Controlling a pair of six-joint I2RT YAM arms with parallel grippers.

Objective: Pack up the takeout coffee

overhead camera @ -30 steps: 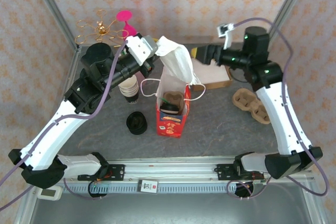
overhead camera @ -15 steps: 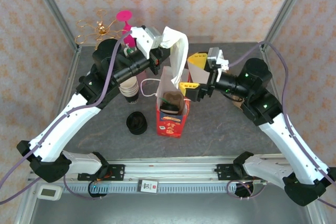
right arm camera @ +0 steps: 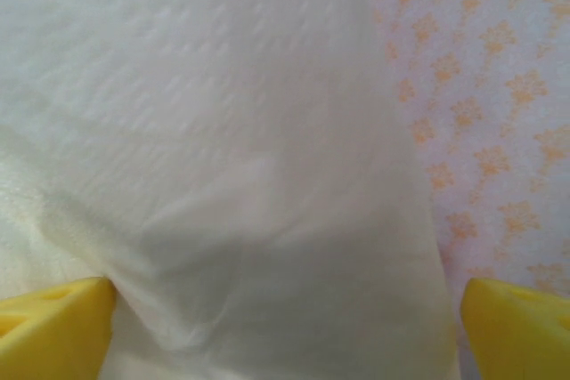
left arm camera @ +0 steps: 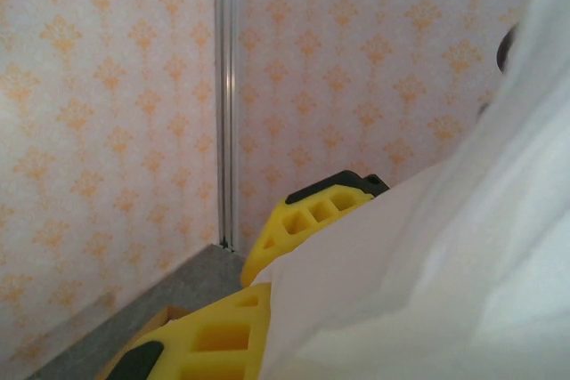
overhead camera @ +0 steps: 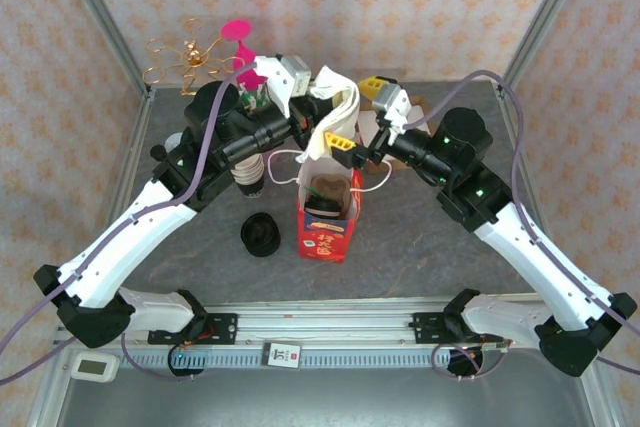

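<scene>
My left gripper (overhead camera: 312, 99) pinched shut on a white napkin (overhead camera: 340, 112), held above the red-and-white bag (overhead camera: 325, 232) at the tabletop's centre, my right gripper (overhead camera: 358, 115) spread wide, yellow fingers (right arm camera: 53, 327) straddling the napkin, seemingly not gripping, black lid (overhead camera: 262, 234) just beside the bag.

my overhead view is bright and evenly lit, sharp edge to edge, with only soft shadows on the grey table (overhead camera: 420, 247). both wrist views look softer: the white napkin (right arm camera: 223, 157) sits too close, blurred and nearly washed out.
</scene>
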